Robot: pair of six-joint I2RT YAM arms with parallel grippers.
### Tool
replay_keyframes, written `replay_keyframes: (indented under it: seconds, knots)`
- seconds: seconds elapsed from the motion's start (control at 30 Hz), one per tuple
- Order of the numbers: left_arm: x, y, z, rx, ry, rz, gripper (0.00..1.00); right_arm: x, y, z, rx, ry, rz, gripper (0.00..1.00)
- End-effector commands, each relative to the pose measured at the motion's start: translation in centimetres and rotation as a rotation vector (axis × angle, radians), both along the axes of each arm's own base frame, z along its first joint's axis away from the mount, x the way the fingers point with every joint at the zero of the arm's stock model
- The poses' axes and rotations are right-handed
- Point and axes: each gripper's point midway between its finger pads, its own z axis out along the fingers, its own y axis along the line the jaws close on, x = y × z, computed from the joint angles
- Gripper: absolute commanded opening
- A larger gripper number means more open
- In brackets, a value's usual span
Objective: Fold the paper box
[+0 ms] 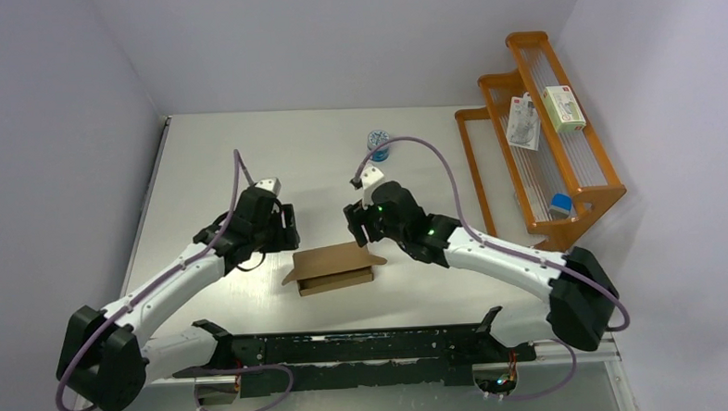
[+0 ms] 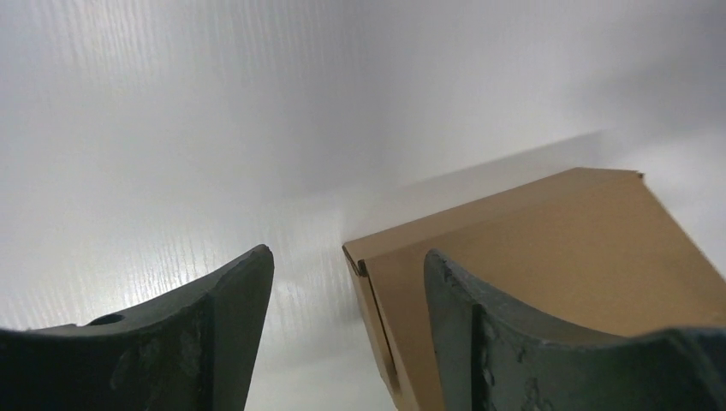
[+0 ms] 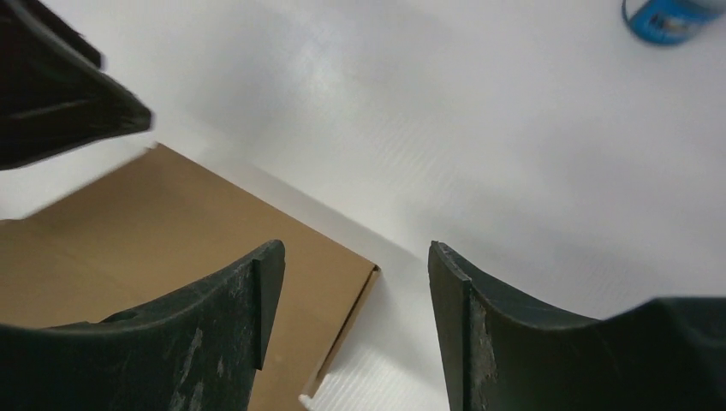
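Note:
The paper box (image 1: pixel 333 267) is a plain brown cardboard oblong lying on the white table between the two arms, its top panels folded over. My left gripper (image 1: pixel 283 229) hovers just left of and behind it, open and empty; in the left wrist view the box's corner (image 2: pixel 548 248) lies between and beyond the fingers (image 2: pixel 231 317). My right gripper (image 1: pixel 361 229) is above the box's right end, open and empty; the right wrist view shows the box's edge (image 3: pixel 171 223) below the left finger (image 3: pixel 231 317).
A blue-and-white round tin (image 1: pixel 378 144) stands behind the right gripper, also in the right wrist view (image 3: pixel 672 15). An orange wire rack (image 1: pixel 543 142) with small white packages stands at the right. A black frame (image 1: pixel 367 349) runs along the near edge.

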Motion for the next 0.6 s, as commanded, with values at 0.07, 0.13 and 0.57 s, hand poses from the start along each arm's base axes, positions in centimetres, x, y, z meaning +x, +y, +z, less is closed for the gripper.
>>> replay_keyframes:
  seconds: [0.07, 0.13, 0.57]
  knots:
    - [-0.1, 0.5, 2.3, -0.047, -0.051, 0.061, 0.71, -3.3, 1.6, 4.7, 0.011, -0.046, 0.178, 0.66]
    - [-0.7, 0.4, 2.1, -0.08, -0.041, 0.063, 0.72, -4.6, 2.5, 4.6, 0.0, -0.037, 0.225, 0.66]
    - [-4.7, -0.6, -0.3, -0.215, 0.067, 0.048, 0.7, -9.5, 4.4, -2.4, -0.118, 0.035, 0.244, 0.64]
